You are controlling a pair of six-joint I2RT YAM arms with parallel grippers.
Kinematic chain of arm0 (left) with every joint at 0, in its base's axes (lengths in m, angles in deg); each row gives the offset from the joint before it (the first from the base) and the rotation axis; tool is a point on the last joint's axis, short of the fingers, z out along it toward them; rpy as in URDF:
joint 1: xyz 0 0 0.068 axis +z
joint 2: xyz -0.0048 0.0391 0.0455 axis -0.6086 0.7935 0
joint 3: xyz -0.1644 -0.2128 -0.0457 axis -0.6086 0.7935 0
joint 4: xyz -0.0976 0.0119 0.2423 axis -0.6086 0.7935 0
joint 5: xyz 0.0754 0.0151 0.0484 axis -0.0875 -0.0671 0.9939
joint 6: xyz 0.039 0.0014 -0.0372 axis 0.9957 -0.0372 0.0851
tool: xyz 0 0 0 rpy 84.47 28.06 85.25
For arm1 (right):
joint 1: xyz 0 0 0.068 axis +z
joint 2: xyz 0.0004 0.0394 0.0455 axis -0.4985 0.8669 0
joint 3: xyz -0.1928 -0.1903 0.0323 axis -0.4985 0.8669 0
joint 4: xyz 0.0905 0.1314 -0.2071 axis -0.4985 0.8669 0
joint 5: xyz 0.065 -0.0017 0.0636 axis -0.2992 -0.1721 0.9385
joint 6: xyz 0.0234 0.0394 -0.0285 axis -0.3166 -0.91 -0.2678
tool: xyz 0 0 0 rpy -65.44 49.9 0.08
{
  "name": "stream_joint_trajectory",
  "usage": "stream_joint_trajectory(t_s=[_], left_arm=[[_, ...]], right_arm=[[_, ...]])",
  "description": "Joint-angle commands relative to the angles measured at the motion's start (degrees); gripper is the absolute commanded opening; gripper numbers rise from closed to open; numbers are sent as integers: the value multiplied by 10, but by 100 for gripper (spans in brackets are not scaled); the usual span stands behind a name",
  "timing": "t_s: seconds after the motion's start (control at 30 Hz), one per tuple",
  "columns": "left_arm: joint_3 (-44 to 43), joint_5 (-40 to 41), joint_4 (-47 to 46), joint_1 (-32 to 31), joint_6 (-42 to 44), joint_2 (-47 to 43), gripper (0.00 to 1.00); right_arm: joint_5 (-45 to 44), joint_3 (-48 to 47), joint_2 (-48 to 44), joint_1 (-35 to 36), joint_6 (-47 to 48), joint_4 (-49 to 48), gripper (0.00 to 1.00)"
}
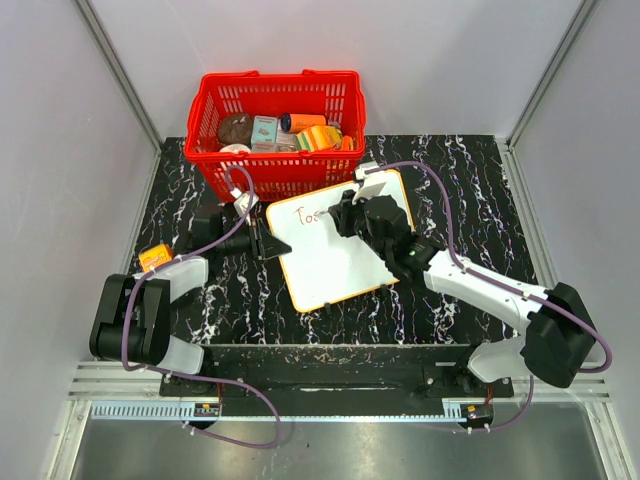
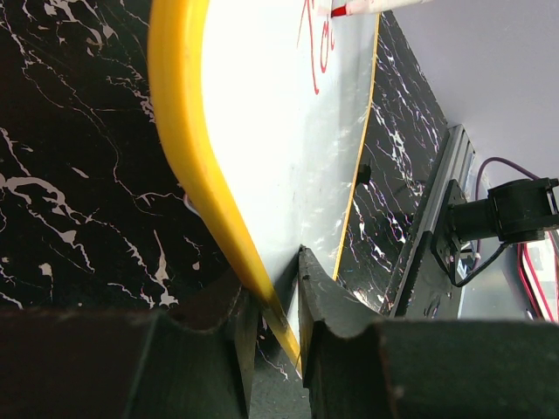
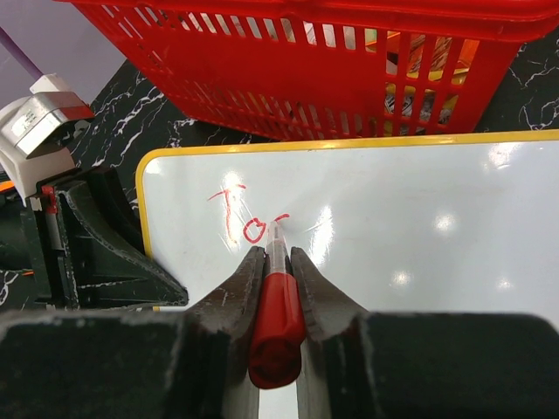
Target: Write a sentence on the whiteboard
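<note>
The whiteboard [image 1: 335, 255] lies on the black marble table, tilted, its orange-yellow rim [image 2: 179, 131] showing. Red lettering [image 3: 240, 218] reads "To" with the start of a third letter; it also shows in the top view [image 1: 306, 214] and the left wrist view [image 2: 316, 44]. My right gripper [image 3: 278, 257] is shut on a red marker [image 3: 278, 323], whose tip touches the board just right of the "o". My left gripper [image 2: 279, 288] is shut on the whiteboard's left edge, one finger on each side of the rim.
A red basket [image 1: 275, 130] with several items stands right behind the board [image 3: 349, 70]. A small orange object [image 1: 153, 257] lies at the table's left. The table's metal edge rail [image 2: 437, 227] runs on the right of the left wrist view.
</note>
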Motion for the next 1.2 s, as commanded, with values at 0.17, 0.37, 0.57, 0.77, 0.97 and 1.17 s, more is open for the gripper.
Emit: stream_joint_trajectory(t_s=[0.17, 0.37, 0.57, 0.77, 0.97, 1.17], left_arm=[[11, 25, -4, -13, 61, 6, 0], [11, 26, -4, -13, 61, 5, 0], [11, 26, -3, -13, 61, 5, 0], [11, 26, -3, -13, 61, 6, 0], [10, 27, -3, -13, 62, 5, 0], [10, 27, -3, -14, 62, 6, 0]], right_arm=[[10, 16, -9, -4, -6, 18, 0], [-1, 24, -19, -4, -2, 22, 0], [-24, 25, -20, -4, 0, 24, 0], [-43, 12, -21, -5, 1, 24, 0], [-45, 0, -21, -6, 3, 22, 0], [-37, 1, -30, -7, 1, 1, 0]])
